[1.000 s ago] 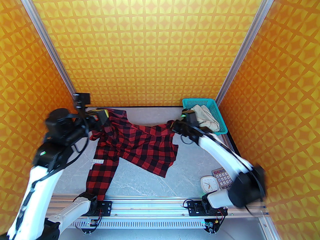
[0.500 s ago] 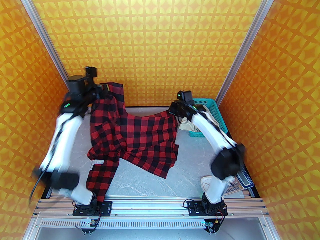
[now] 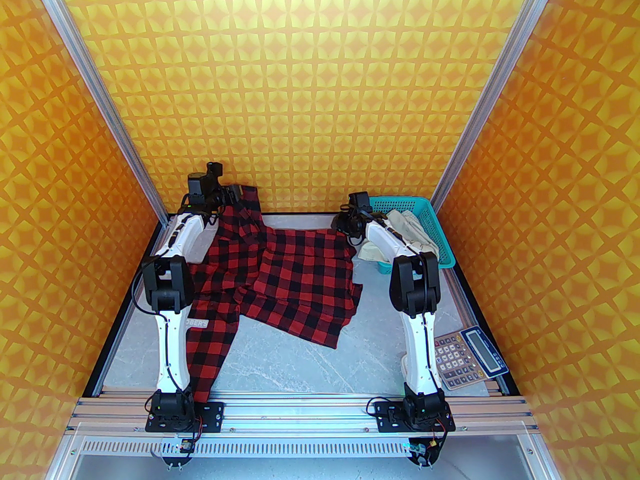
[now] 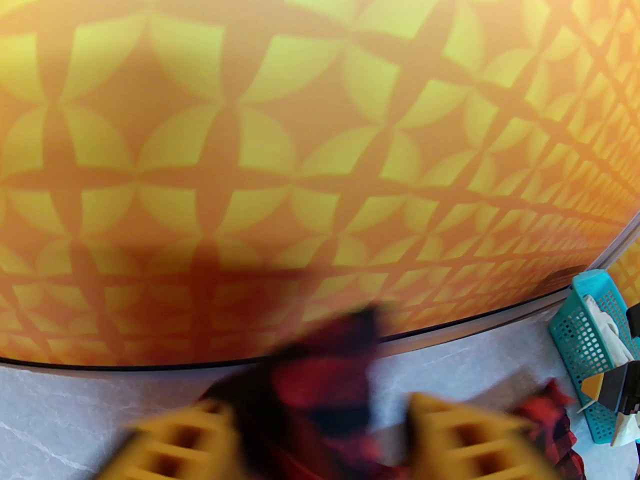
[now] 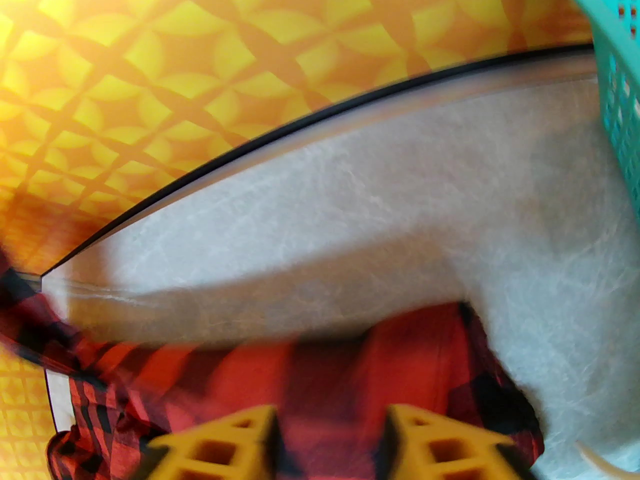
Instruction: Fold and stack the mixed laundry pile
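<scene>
Early stage: left gripper (image 3: 234, 194) and right gripper (image 3: 344, 224) each pinching far edge of shirt (image 3: 300, 278), spreading it over table (image 3: 310, 363) centre; no fold yet. Trousers (image 3: 407, 228) lying in basket (image 3: 446, 253) far right, untouched. Wrist views showing yellow fingers (image 5: 225, 443) clamping shirt; top view showing sleeve (image 3: 205, 353) trailing to near left edge.

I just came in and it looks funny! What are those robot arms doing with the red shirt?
They seem to be getting the shirt ready to fold. The left gripper and the right gripper each pinch an edge of it and hold it up near the back wall, while the rest of it and one sleeve lie on the table. The cream trousers sit in the basket, partly spilling over its side. Nothing is folded or stacked yet.
</scene>
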Action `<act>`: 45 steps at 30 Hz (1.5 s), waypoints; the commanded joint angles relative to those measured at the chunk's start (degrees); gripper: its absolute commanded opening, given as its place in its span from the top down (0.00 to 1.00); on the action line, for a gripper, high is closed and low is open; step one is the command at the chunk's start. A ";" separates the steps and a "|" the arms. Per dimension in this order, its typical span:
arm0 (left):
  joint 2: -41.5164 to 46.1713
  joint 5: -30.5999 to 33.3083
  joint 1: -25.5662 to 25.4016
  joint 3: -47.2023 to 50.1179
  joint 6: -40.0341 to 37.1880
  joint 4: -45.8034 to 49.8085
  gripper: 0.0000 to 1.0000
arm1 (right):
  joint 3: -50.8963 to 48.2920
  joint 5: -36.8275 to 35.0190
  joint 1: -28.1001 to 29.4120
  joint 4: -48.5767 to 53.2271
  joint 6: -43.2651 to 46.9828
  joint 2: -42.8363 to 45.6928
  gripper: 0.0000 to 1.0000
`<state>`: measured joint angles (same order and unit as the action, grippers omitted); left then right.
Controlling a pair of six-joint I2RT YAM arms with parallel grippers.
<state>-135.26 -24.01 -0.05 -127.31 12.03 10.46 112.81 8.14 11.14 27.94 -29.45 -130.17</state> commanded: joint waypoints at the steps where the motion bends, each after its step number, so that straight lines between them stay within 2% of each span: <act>1: 13.27 -1.57 -0.46 10.08 -4.43 1.55 0.41 | -12.00 0.09 0.76 -2.45 1.52 12.95 0.49; 6: 36.38 0.62 -2.21 39.58 -2.37 2.96 0.41 | -35.39 -2.69 5.34 -2.37 2.28 29.02 0.48; 11: 53.23 5.18 -8.56 64.81 4.13 6.37 0.54 | -55.15 -3.20 13.80 -2.63 -0.48 39.26 0.54; 15: 61.80 6.17 -11.01 77.96 7.32 8.25 0.62 | -61.88 -4.17 20.42 -2.37 -1.45 40.98 0.59; 19: 66.94 8.80 -11.12 86.63 9.94 10.82 0.62 | -64.32 -3.23 22.97 -2.60 -3.61 39.09 0.62; 22: 67.64 10.74 -11.11 89.96 11.76 12.51 0.52 | -65.62 -4.37 23.92 -2.80 -5.16 37.98 0.61; 27: 66.10 12.33 -11.16 93.50 14.65 13.09 0.53 | -68.74 -5.23 24.07 -1.70 -7.69 37.60 0.61; 31: 68.16 13.66 -10.93 94.63 16.59 14.00 0.54 | -73.23 -5.08 24.17 -0.75 -10.27 39.88 0.61; 36: 70.98 13.66 -10.93 90.32 13.68 17.28 0.51 | -77.96 -4.45 24.90 2.23 -12.21 45.41 0.61; 41: 62.75 13.07 -10.91 83.10 10.04 14.89 0.50 | -76.23 -6.92 24.99 11.46 -10.54 51.77 0.61; 45: 52.41 11.44 -10.89 73.78 8.94 9.61 0.51 | -67.43 -8.55 24.70 17.29 -7.06 53.61 0.55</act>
<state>-77.95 -11.73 -11.25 -47.99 23.40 24.73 39.00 2.48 35.92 37.28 -38.83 -78.35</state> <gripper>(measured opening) 0.495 0.439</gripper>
